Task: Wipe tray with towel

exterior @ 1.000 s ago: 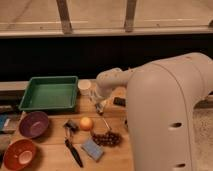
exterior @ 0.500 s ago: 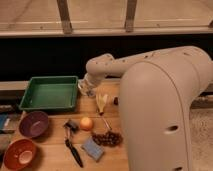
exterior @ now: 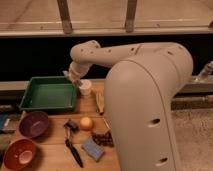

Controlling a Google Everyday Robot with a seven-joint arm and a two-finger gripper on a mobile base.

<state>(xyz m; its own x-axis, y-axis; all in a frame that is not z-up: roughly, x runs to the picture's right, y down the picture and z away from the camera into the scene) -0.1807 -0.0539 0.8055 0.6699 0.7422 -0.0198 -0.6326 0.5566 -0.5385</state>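
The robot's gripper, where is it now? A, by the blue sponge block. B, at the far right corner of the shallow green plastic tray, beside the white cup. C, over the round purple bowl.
B: the gripper, shut, is at the green tray's far right corner, next to the white cup.

Arm (exterior: 145,95): smooth off-white shell, rounded and bulky. The nearest link is very broad and fills the right half of the view. A few small dark round holes dot its side. The links narrow toward the wrist, with a domed joint cap at the top bend. Gripper (exterior: 75,81): small, with greyer parts, fingers closed, over the far edge of the table (exterior: 50,150), left of middle.
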